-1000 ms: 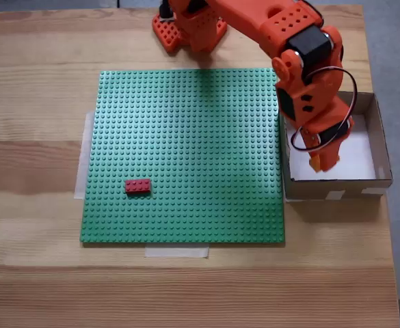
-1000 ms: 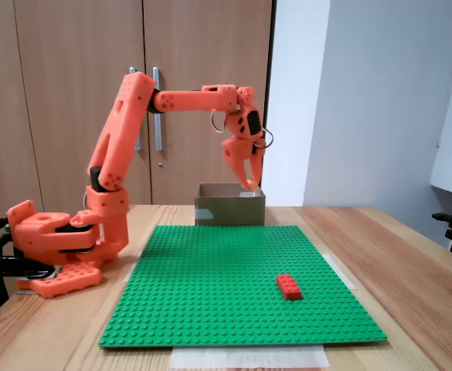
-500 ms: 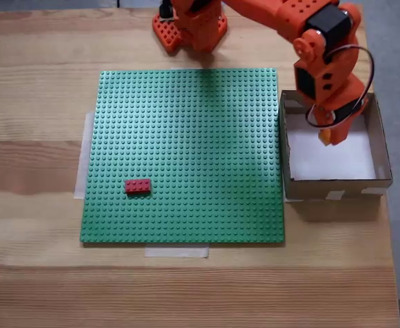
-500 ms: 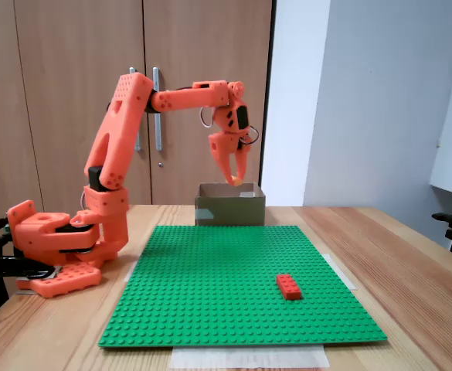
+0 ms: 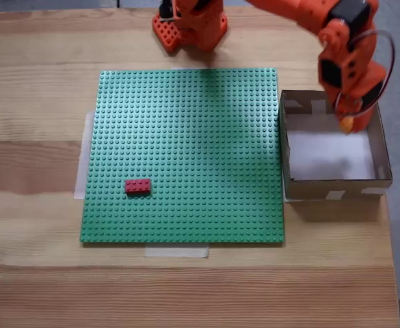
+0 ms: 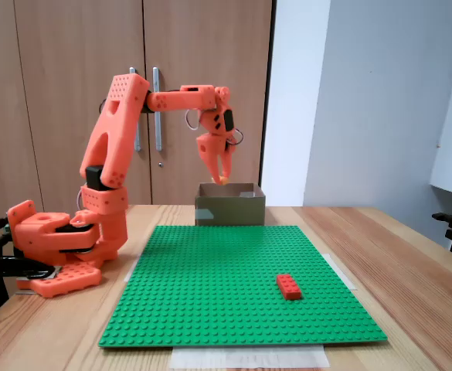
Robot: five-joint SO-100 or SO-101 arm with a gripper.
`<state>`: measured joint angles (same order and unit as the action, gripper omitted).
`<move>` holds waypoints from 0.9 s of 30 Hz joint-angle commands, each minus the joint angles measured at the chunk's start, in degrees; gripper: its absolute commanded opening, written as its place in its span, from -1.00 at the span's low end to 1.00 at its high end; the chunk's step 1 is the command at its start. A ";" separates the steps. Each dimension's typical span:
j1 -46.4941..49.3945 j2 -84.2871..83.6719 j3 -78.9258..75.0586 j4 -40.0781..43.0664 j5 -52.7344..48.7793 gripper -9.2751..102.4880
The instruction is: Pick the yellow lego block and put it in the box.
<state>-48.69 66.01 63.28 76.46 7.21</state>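
Observation:
Only a small yellow-orange tip of the yellow lego block (image 5: pixel 348 124) (image 6: pixel 222 180) shows, pinched between the fingers. My orange gripper (image 5: pixel 347 121) (image 6: pixel 221 178) is shut on it and points down. It hangs in the air over the box (image 5: pixel 336 186), near the box's far right corner in the top-down fixed view. In the side-on fixed view the gripper is just above the rim of the box (image 6: pixel 229 209). The box is brown cardboard with a white floor, and I see nothing lying inside it.
A green studded baseplate (image 5: pixel 186 137) (image 6: pixel 226 263) is taped to the wooden table beside the box. A red brick (image 5: pixel 138 185) (image 6: pixel 289 286) sits on it, far from the gripper. The arm's base (image 5: pixel 189 24) (image 6: pixel 56 239) stands at the table's back edge.
The gripper, still holding the block, has swung from the box's near side towards its far right corner in the top-down view. It has stayed at about the same height. The red brick has not moved.

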 commanded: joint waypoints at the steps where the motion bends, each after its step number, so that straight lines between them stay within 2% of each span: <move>1: 1.49 1.23 3.25 -3.34 -0.26 -0.85; 14: 3.08 -1.32 7.29 -11.43 -3.08 -0.85; 27: 2.72 -7.56 5.80 -13.97 -2.46 -0.85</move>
<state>-46.23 58.27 70.93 62.84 4.39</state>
